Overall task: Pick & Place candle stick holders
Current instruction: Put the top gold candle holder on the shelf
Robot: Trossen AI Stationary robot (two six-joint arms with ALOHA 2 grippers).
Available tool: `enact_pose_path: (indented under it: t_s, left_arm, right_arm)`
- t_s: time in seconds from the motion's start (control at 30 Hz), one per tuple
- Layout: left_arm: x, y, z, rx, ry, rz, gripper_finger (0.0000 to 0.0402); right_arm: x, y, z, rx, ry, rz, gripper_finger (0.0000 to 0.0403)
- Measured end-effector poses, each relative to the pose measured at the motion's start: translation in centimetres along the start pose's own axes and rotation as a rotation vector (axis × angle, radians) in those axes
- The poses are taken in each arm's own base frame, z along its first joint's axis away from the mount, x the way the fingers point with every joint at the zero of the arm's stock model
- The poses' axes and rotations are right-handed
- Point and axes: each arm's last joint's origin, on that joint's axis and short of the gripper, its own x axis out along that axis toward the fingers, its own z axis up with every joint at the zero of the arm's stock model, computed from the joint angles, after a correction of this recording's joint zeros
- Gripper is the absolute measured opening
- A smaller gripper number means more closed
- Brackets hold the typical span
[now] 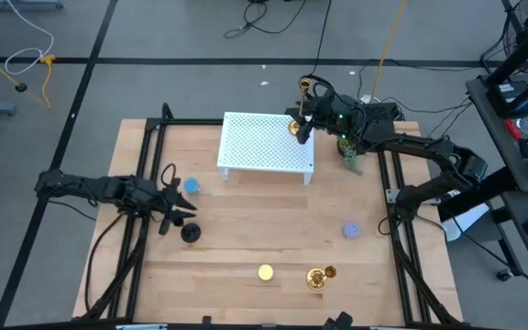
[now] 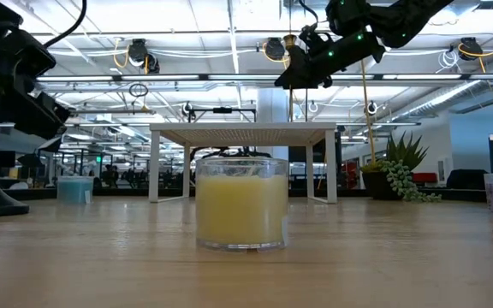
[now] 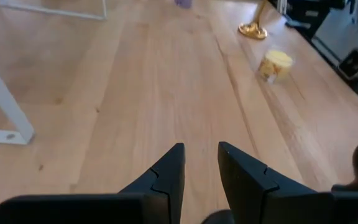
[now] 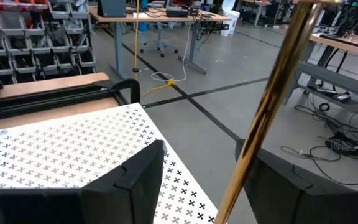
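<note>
we see the right gripper open around 1 shiny gold candle stick holder on the white perforated rack; the left gripper, fingers slightly spread, hovers beside the black candle stick holder.

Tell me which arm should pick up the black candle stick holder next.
Left. The left pincer hovers right beside the black holder, fingers apart and empty. The right pincer is across the table over the white rack, open around a gold holder.

Rack sitting at the table's far middle, one candle stick holder standing on its right far corner, another holder resting left of centre, third holder standing near the front edge, candle sitting just left of it.
</note>
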Motion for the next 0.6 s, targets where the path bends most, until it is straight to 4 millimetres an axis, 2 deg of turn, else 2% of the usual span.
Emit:
enact_pose_path:
  t_s: [0.23, 0.6]
  left_arm:
    - [0.6, 0.2, -0.4, -0.084, 0.069, 0.087, 0.0104]
    - [1.7, 0.1, -1.3, -0.275, 0.241, 0.081, 0.0104]
  right_arm:
    - [0.0, 0.0, -0.2, 0.0, 0.02, 0.003, 0.0211]
    - [0.0, 0.0, -0.3, -0.002, 0.029, 0.006, 0.0218]
